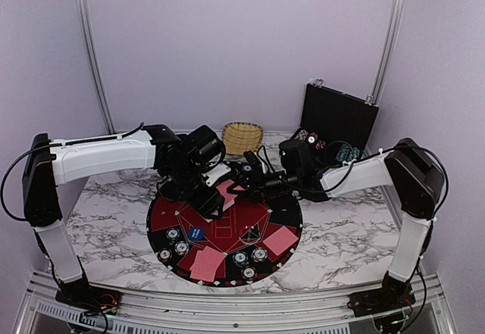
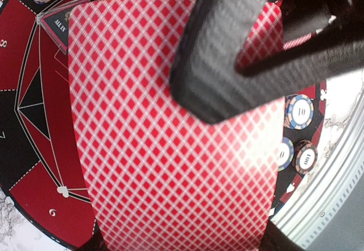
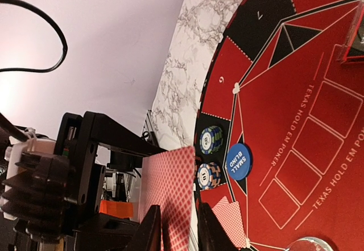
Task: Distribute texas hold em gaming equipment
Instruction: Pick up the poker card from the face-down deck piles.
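Red-backed playing cards [image 2: 170,148] are held up over the far edge of the round black-and-red numbered mat [image 3: 296,91], between both pincers.
Left pincer [image 1: 214,196] is clamped on the cards' end. Right pincer [image 3: 179,231] is set narrow by the top card's edge; cannot tell if it grips. Risks: two cards peel off together; the pull drags the whole bundle out of the left grip; or a card slips and lands on the teal-and-white round chips [image 3: 210,139] beside the blue small-blind disc [image 3: 238,161]. The fingers are also close enough to knock each other. Containers: the open black case [image 1: 337,114], far right on the marbled white worktop [image 1: 341,235], holds chips. The woven wicker basket [image 1: 242,137] sits far centre, contents not readable.
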`<move>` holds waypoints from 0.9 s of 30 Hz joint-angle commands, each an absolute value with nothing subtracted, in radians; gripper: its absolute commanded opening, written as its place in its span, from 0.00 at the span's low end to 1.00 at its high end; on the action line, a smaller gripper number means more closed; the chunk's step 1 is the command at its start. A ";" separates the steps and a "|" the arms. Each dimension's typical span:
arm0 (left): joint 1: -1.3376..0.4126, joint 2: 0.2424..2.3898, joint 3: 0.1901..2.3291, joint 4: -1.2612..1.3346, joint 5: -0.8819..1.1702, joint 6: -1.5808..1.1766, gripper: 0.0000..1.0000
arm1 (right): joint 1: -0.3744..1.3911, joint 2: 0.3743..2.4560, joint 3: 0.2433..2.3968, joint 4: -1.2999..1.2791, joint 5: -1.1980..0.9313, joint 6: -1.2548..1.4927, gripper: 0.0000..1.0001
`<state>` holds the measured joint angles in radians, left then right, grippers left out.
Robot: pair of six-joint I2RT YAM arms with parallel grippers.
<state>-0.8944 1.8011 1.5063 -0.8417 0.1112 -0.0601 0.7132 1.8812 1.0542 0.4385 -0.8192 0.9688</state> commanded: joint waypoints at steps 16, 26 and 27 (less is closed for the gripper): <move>-0.888 1.793 1.509 -0.891 0.088 -0.063 0.48 | 0.665 1.818 1.003 0.540 -0.826 1.020 0.02; -0.886 1.795 1.508 -0.891 0.078 -0.065 0.49 | 0.590 1.783 0.942 0.606 -0.868 1.060 0.00; -0.886 1.795 1.508 -0.891 0.076 -0.065 0.49 | 0.577 1.781 0.931 0.609 -0.872 1.060 0.00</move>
<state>-0.8902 1.8011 1.5063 -0.8734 0.0879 -0.0628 0.6212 1.8095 0.9623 0.5472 -0.8413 1.0374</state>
